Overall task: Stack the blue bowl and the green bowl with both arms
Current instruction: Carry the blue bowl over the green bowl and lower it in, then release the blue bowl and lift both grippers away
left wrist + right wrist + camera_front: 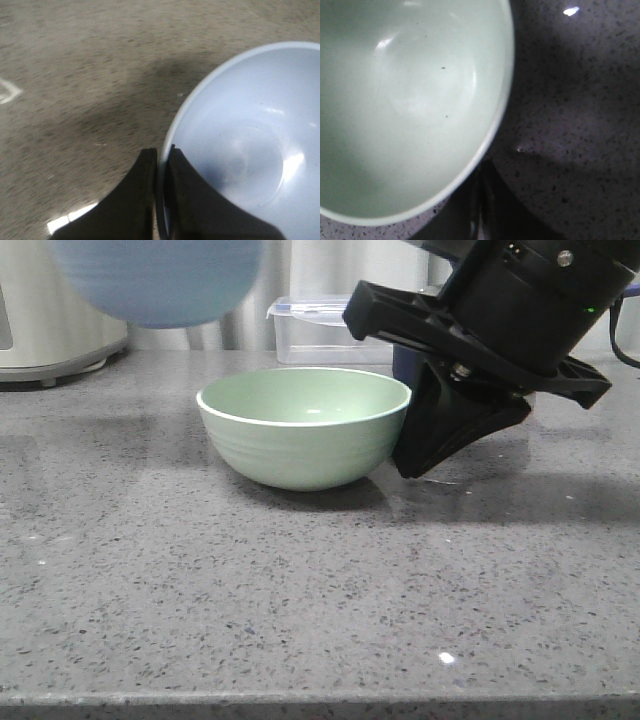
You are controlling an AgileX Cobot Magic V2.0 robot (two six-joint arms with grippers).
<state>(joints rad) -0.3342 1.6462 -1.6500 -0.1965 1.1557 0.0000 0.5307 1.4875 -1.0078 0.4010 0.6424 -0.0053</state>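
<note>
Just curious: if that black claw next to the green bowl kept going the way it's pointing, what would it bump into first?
Probably the grey countertop: the right gripper points down, its tip just outside the green bowl rim. Depth is unclear.

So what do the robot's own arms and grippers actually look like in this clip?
The right arm is bulky matte black, with a silver screw head and a black cable at the frame's edge. Its right gripper is a black wedge under a flat angular bracket. The left gripper shows only as two smooth, curved black fingers. No labels are visible.
</note>
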